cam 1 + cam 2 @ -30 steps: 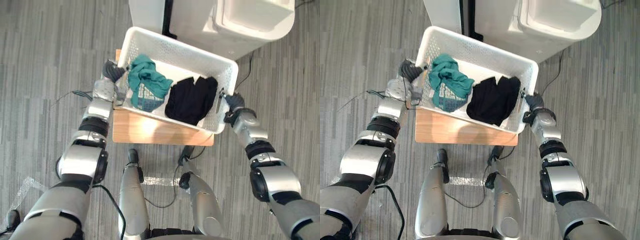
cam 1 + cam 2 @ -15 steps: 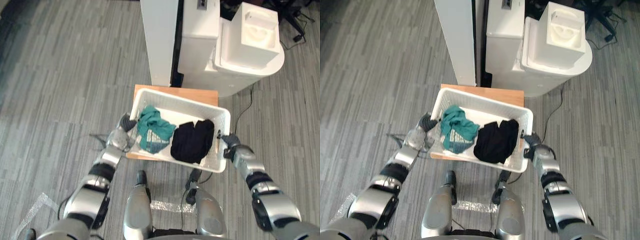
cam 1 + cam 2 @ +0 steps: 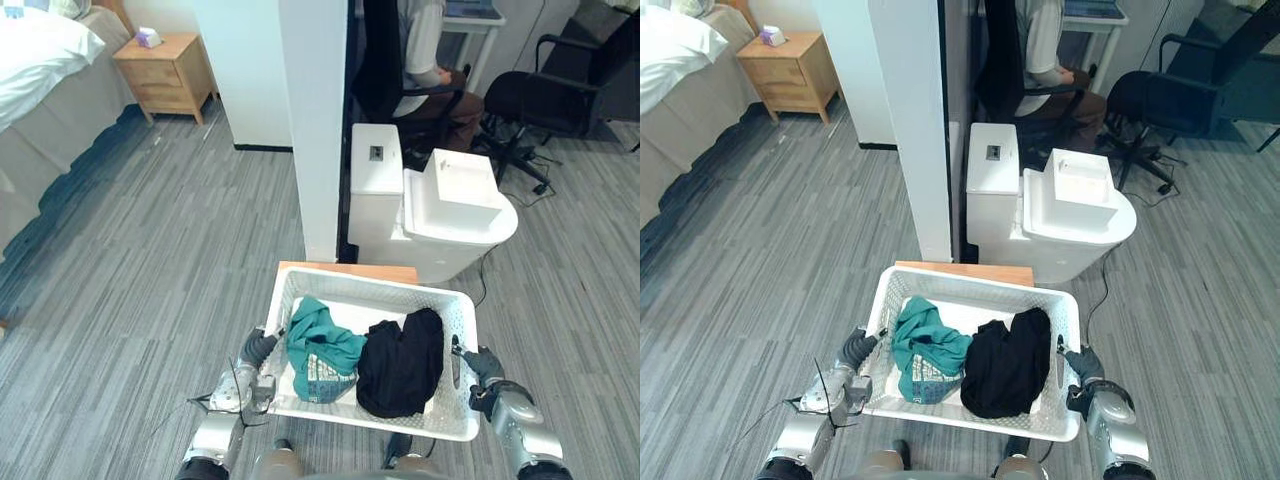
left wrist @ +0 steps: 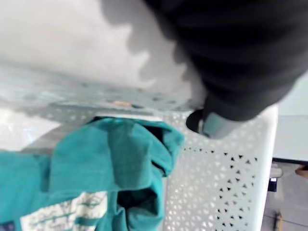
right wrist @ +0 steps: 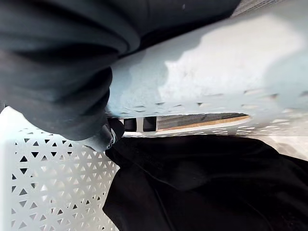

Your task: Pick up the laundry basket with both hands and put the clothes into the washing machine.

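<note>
Gripping laundry basket at both short ends: left hand and right hand each clamp a thumb over the rim, fingers underneath hidden. Teal shirt and black garment lie inside. Risk: a thumb slips, the basket tips, and clothes spill short of washing machine.

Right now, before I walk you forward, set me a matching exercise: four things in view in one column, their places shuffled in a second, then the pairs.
Things
1. teal garment
2. black garment
3. wooden table
4. washing machine

Places
A. white, on the floor beyond the wooden table
B. in the laundry basket, on the robot's right side
C. showing just past the laundry basket's far rim
D. in the laundry basket, on the robot's left side

Pairs: 1-D, 2-B, 3-C, 4-A
</note>
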Robot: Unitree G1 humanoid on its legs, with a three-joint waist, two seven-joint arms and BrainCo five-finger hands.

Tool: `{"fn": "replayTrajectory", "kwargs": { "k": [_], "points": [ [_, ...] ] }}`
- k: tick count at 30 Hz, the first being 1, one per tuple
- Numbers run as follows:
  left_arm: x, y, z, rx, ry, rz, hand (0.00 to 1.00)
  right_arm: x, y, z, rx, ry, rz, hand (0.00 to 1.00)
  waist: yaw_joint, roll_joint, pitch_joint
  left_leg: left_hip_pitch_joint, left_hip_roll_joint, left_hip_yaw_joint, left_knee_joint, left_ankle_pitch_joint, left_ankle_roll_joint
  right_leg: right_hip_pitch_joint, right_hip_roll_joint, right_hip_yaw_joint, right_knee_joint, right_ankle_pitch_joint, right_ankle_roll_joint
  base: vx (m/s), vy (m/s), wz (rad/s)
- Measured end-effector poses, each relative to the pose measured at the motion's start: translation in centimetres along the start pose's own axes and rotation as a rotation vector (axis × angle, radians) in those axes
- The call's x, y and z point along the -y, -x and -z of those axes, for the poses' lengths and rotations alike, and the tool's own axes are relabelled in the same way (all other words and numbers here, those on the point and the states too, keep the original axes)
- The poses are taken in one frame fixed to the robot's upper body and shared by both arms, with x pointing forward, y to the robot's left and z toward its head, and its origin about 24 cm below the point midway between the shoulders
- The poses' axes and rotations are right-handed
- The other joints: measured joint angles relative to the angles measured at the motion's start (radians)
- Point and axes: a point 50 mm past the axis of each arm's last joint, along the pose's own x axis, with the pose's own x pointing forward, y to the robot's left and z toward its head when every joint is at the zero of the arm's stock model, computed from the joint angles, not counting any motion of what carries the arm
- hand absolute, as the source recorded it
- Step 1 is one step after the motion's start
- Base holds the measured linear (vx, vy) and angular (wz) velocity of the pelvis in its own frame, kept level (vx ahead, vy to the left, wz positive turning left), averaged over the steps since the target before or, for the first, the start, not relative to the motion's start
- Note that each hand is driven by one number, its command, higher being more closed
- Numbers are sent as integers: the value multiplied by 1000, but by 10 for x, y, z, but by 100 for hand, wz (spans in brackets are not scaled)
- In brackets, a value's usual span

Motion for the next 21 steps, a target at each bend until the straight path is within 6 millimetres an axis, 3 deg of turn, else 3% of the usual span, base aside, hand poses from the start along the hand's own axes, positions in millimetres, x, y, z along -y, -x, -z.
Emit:
{"fn": "replayTrajectory", "kwargs": {
  "k": [2,3,5,7,8,9,10,12,14,15,16,17,19,21],
  "points": [
    [0,3,1,2,4,-2,100,-1,0,0,2,-1,-1,100,3,9,-5,-12,22,0,43,-23,-3,5,20,7,0,-1,-2,-24,-48,-12],
    [1,8,4,-3,11,-3,100,-1,0,-1,4,0,-2,100,6,29,-17,-34,65,-3,130,-68,-8,21,56,12,0,-10,-14,-18,-44,-14],
    [1,11,7,-9,15,-6,100,0,0,0,1,4,-4,100,10,47,-17,-40,101,-7,217,-88,-1,51,86,22,0,-31,-32,-30,-59,-16],
    [4,11,7,-10,28,-6,100,2,1,-3,8,14,-1,100,4,63,-17,-78,123,-27,329,-87,7,69,107,43,0,-42,-47,-68,-56,-7],
    [8,10,4,0,36,-3,100,6,1,-8,22,27,4,100,3,86,-18,-128,143,-40,402,-74,28,73,126,61,2,-45,-52,-70,-33,3],
    [9,10,1,10,31,0,100,7,1,-11,32,30,6,100,1,92,-18,-149,147,-43,424,-62,44,65,134,80,8,-51,-62,-85,-32,20],
    [8,10,-4,33,15,-1,100,8,2,-13,43,23,11,100,-11,84,-21,-143,130,-48,391,-39,54,47,123,114,13,-62,-79,-92,9,24],
    [13,11,-9,57,20,3,100,10,1,-17,62,8,17,100,-4,92,-16,-141,116,-63,518,-79,35,20,119,137,41,-56,-99,-101,32,-19],
    [13,11,-14,77,-2,3,100,10,3,-15,60,-12,22,100,0,118,-17,-70,64,-119,613,-136,-42,7,135,189,61,-41,-124,-143,86,-67],
    [13,12,-17,90,-4,4,100,8,3,-15,64,-21,19,100,-1,121,-16,-53,47,-143,597,-161,-47,-9,142,206,70,-43,-121,-222,138,-71],
    [11,12,-22,112,-13,0,100,5,5,-16,78,-33,14,100,-8,123,-17,-38,25,-192,541,-217,-33,-50,153,231,91,-37,-117,-216,137,-81],
    [8,12,-26,127,-13,-10,100,2,6,-19,102,-44,8,100,-23,122,-17,-26,4,-232,484,-272,7,-110,153,257,121,-25,-101,-274,170,-79],
    [11,8,-34,155,-15,-3,100,4,8,-25,135,-55,17,100,-34,111,-19,-27,-29,-211,378,-345,52,-216,137,316,147,-2,-69,-306,186,-94],
    [12,3,-43,181,-59,13,100,6,12,-23,143,-87,40,100,-33,45,-5,-66,-104,-147,356,-321,74,-263,86,401,92,17,7,-333,204,-109]
  ]
}}
